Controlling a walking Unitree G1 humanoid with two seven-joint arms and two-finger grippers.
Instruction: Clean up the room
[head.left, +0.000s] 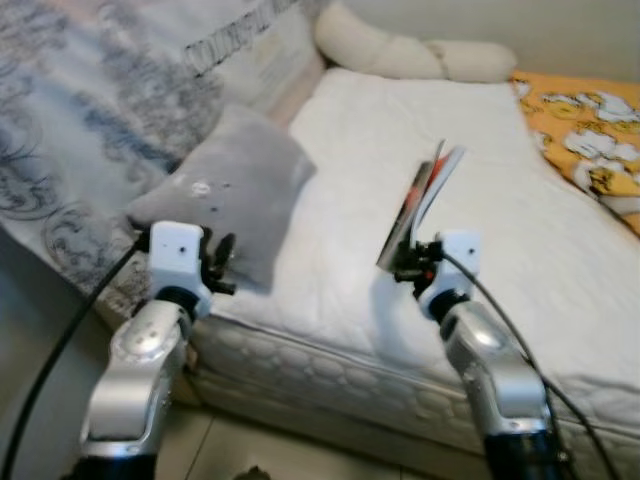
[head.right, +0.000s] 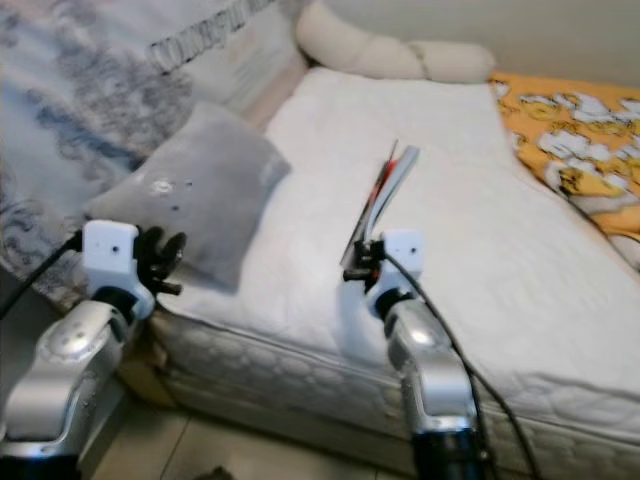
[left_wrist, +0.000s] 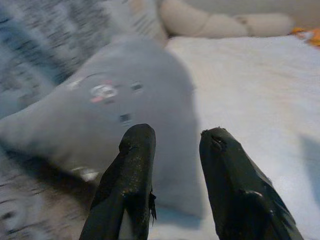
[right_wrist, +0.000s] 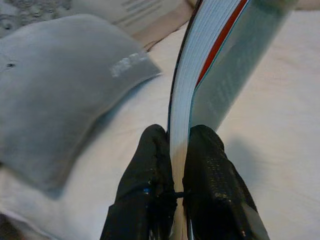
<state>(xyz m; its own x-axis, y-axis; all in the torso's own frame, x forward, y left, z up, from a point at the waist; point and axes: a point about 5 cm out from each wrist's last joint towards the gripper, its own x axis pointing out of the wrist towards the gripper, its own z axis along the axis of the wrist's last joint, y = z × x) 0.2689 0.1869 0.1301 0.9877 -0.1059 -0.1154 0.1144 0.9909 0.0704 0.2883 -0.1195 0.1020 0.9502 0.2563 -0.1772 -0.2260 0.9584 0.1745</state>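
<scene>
- Up close, the robot stands at the near edge of a bed (head.left: 520, 250) covered with a white quilted mattress pad.
- Its right gripper (right_wrist: 172, 150) is raised over the near part of the bed, jaws pressed tight on the lower edge of a book (head.left: 420, 205).
- The book stands almost upright in that grip, tilted slightly, its pages fanning open a little at the top. White page edges, a red stripe and a teal cover show in the right wrist view.
- Its left gripper (left_wrist: 172, 150) hovers at the near left corner of the bed, jaws spread apart and holding nothing.
- Just beyond the left gripper lies a grey pillow (head.left: 235, 190), resting on the left side of the bed and leaning partly onto a patterned grey blanket (head.left: 80, 120).
- The book is to the right of the pillow, apart from it.
- At the far head of the bed sits a cream bolster (head.left: 400, 50), with a printed cushion (head.left: 265, 60) to its left.
- An orange sheet (head.left: 590, 130) with a white cartoon pattern lies along the far right side.
</scene>
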